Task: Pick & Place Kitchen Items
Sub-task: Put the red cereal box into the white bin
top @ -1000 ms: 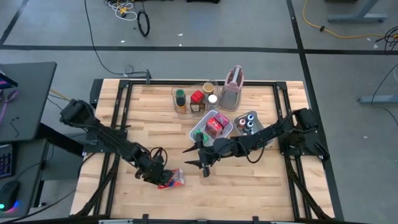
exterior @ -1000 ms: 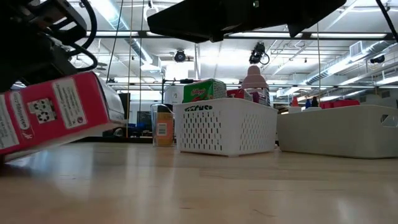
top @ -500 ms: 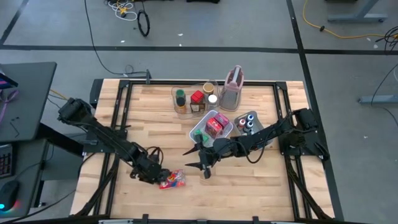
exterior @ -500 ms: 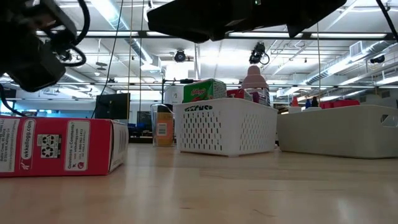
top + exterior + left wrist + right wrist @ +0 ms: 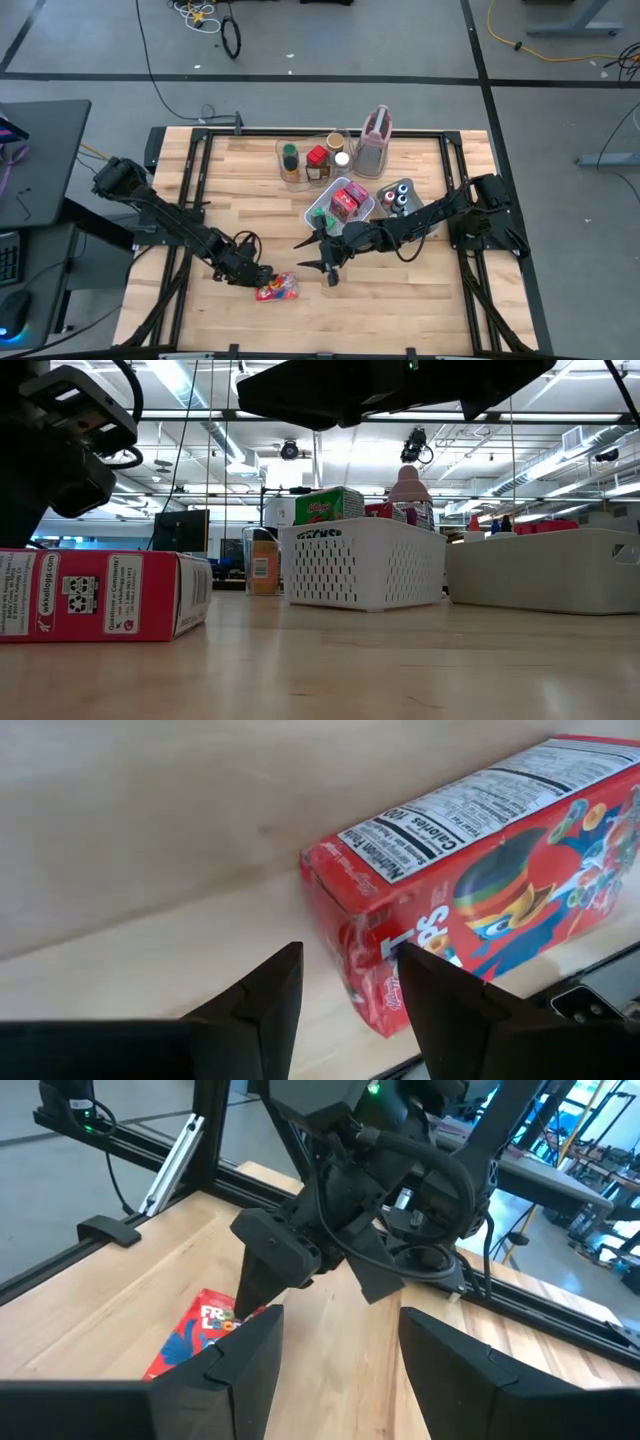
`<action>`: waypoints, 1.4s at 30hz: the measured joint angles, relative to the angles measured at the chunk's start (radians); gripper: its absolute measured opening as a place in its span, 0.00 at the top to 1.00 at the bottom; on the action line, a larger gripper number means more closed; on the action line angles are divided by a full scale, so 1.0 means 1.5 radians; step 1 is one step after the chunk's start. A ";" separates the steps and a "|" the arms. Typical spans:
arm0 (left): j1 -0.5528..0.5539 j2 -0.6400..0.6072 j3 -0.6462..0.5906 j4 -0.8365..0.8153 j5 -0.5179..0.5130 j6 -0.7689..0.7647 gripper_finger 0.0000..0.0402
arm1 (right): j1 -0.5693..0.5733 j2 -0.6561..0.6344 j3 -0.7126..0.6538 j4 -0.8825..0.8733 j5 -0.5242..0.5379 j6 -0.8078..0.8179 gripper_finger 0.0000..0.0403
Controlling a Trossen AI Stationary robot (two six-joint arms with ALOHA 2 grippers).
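A red cereal box [image 5: 278, 289] lies flat on the table near its front edge, one long face down [image 5: 100, 595]. My left gripper [image 5: 256, 277] stands open just left of it and slightly above. In the left wrist view its fingers [image 5: 345, 955] frame the box's end [image 5: 340, 890], and one fingertip overlaps the box's corner. My right gripper [image 5: 320, 262] hovers open mid-table, right of the box and pointing toward it [image 5: 335, 1370]. More kitchen items sit in a white mesh basket [image 5: 318, 212] and a clear bin [image 5: 282, 150].
A grey tray [image 5: 415, 202] with small bottles is right of the basket. A pinkish jug [image 5: 375, 140] stands at the back. Bare wood stretches along the table's front, right of the box. Black frame rails run around the table's edges [image 5: 110, 1230].
The red box hung tilted at my left gripper, one end raised. That end has dropped and the box now lies flat on the table. My left gripper has come off it, drawing slightly toward the table's back edge and tipping. My right gripper has kept still.
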 joint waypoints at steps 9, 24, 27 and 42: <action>0.002 -0.001 -0.049 0.078 -0.025 0.084 0.77 | -0.001 0.000 0.000 -0.001 0.000 -0.005 0.48; 0.028 -0.080 -0.053 0.027 -0.102 0.350 0.98 | -0.002 -0.040 -0.001 -0.162 0.124 -0.038 0.48; 0.030 -0.127 -0.050 -0.019 -0.117 0.404 0.98 | -0.002 -0.078 -0.001 -0.240 0.124 0.011 0.48; 0.030 -0.160 0.214 -0.329 -0.291 0.749 0.99 | -0.016 -0.133 -0.001 -0.438 0.092 0.160 0.48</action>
